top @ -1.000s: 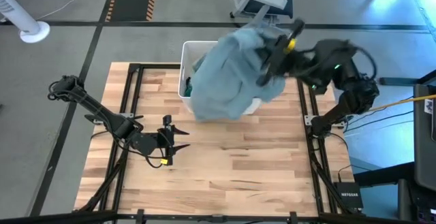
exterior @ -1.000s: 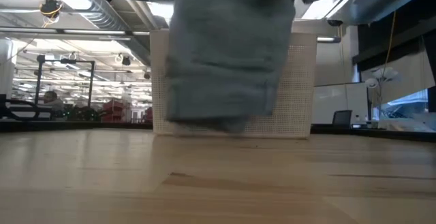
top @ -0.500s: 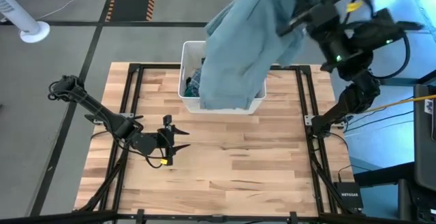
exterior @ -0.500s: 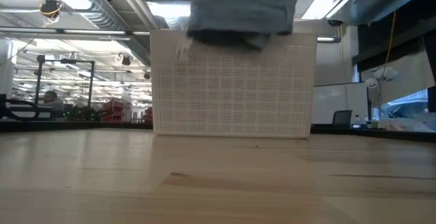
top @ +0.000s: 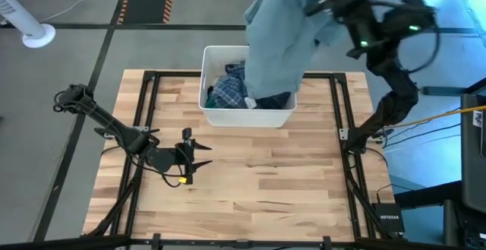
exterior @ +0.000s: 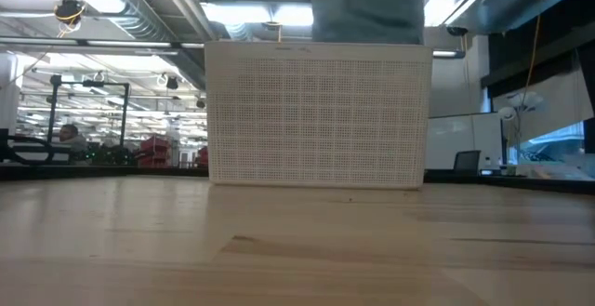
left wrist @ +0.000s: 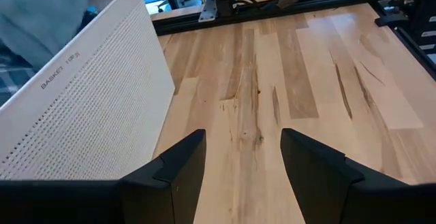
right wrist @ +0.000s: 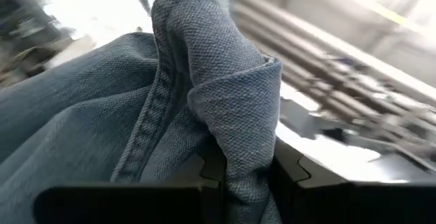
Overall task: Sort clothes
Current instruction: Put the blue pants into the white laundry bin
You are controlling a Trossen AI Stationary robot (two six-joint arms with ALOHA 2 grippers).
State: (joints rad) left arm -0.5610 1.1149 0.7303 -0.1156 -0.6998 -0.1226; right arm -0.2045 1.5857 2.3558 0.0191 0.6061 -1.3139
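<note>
A light blue denim garment (top: pixel 279 33) hangs from my right gripper (top: pixel 323 1), which is shut on it high above the white bin (top: pixel 210 107) at the table's far edge. In the low view the denim's lower end (exterior: pixel 367 13) shows above the bin's rim (exterior: pixel 316 47). A blue plaid shirt (top: pixel 228 92) and a dark piece (top: pixel 275 100) lie in the bin. My left gripper (top: pixel 199 155) is open over the table's left middle, near the bin's wall (left wrist: pixel 82 108), with nothing between its fingers (left wrist: pixel 180 173). My right gripper pinches a bunched fold of the denim with a seam (right wrist: pixel 235 125) between its two fingers, several layers thick. The fold stands up past the fingertips (right wrist: pixel 289 163). The rest of the garment hangs slack below the gripper, lifted clear of the table, over the bin.
Bare wooden table top (top: pixel 258 181) stretches from the bin to the near edge. Black frame rails (top: pixel 144 128) run along the table's left and right sides. The right arm's base (top: pixel 357 137) stands at the right rail.
My right gripper has risen and swung toward the far right, tipping its fingers upward, still shut on the denim. The denim, which hung down in front of the bin almost to the table, is lifted; its lower end now sits at the bin's rim height.
</note>
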